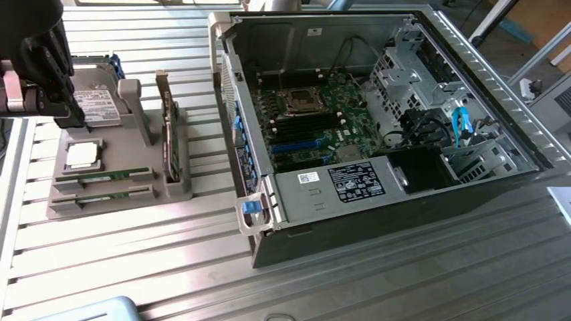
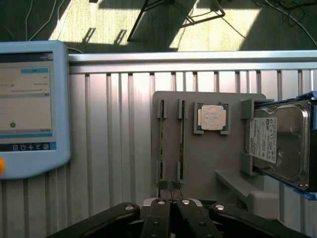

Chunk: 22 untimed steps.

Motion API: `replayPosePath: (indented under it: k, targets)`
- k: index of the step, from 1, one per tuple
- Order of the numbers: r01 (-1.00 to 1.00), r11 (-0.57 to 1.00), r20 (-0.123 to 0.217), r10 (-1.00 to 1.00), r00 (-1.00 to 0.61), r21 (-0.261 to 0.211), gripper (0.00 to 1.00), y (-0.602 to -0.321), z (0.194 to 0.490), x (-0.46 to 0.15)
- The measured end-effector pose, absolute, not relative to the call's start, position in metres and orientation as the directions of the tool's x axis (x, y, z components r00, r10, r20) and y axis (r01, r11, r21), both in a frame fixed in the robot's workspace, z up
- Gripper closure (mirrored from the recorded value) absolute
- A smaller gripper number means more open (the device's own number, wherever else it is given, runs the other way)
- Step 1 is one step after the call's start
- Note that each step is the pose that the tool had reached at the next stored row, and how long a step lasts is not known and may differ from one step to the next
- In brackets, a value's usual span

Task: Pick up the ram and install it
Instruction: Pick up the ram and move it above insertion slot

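The claw (image 2: 171, 194) is pressed together with nothing in it, above the gray tray (image 1: 174, 192) on the counter (image 1: 375, 281). The ram (image 1: 105, 176) (two sticks, side by side) lies in the tray's slots just beside the silver chip (image 1: 82, 156), well apart from the open computer case (image 1: 499, 90).

Black gripper (image 2: 171, 191) of jointed link bars (image 2: 111, 215), dotted with round silver screw heads (image 2: 185, 202). Bulky glossy black wrist housing (image 1: 36, 57), with a pale pinkish bracket (image 1: 13, 90) at its side.
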<state>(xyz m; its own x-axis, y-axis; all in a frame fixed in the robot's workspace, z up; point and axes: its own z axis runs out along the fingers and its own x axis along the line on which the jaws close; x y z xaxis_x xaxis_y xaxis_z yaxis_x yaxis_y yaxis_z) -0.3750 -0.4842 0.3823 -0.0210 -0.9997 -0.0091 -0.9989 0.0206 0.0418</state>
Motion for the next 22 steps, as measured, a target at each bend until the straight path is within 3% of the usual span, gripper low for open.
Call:
replayPosePath:
  k: [8, 22]
  targets:
    - [-0.998, -0.04, -0.009, -0.999, 0.04, 0.042, 0.89, -0.484, 0.381, -0.375]
    - [-0.998, -0.047, -0.008, -0.999, 0.046, 0.043, 0.89, -0.484, 0.352, -0.38]
